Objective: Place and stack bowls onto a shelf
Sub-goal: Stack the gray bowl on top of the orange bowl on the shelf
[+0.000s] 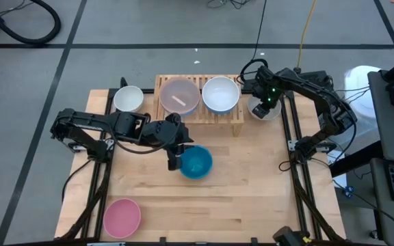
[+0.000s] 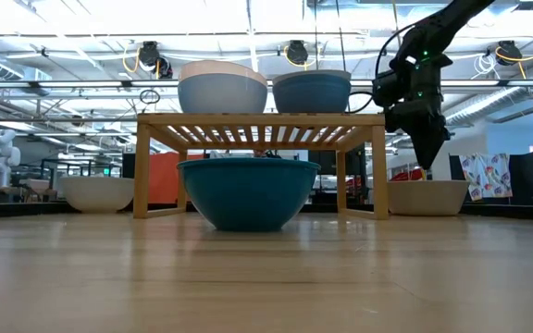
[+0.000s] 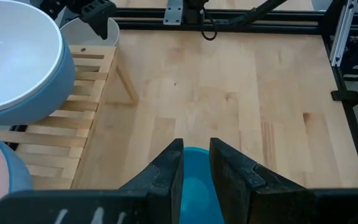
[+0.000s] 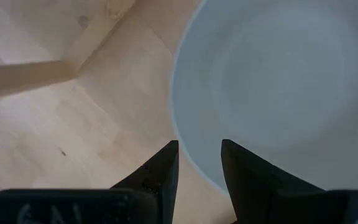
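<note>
Wooden surface holds the shelf, which has two stacks of bowls on top. Four bowls are not up yet. One white bowl and a pink bowl wait. Left tool hangs open over the teal bowl. Right tool, fingers narrow, hangs over another white bowl.
</note>
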Controlling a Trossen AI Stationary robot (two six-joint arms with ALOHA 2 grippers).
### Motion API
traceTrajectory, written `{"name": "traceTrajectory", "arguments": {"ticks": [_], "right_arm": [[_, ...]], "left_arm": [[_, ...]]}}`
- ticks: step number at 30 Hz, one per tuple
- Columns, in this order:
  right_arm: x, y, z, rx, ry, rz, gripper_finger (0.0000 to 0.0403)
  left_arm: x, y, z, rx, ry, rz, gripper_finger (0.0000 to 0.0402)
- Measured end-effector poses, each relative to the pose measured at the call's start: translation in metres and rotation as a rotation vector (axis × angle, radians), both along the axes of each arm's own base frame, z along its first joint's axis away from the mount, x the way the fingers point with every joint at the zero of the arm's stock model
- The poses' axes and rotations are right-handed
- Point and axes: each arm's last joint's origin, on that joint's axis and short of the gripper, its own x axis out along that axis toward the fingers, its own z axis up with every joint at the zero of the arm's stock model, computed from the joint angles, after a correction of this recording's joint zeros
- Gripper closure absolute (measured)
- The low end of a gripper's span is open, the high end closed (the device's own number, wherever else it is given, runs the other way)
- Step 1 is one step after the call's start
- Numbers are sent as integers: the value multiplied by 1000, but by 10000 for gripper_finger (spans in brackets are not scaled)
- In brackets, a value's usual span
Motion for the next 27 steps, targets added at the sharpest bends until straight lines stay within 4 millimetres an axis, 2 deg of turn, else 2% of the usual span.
{"name": "traceTrajectory", "arguments": {"ticks": [10, 15, 27], "right_arm": [[-7, 10, -37, 6, 3, 127, 287], [-9, 13, -46, 8, 7, 142, 287], [-12, 18, -20, -105, -59, 171, 287]], "left_arm": [[0, 0, 0, -6, -1, 6, 319], [0, 0, 0, -7, -1, 6, 319], [0, 0, 0, -26, -4, 22, 319]]}}
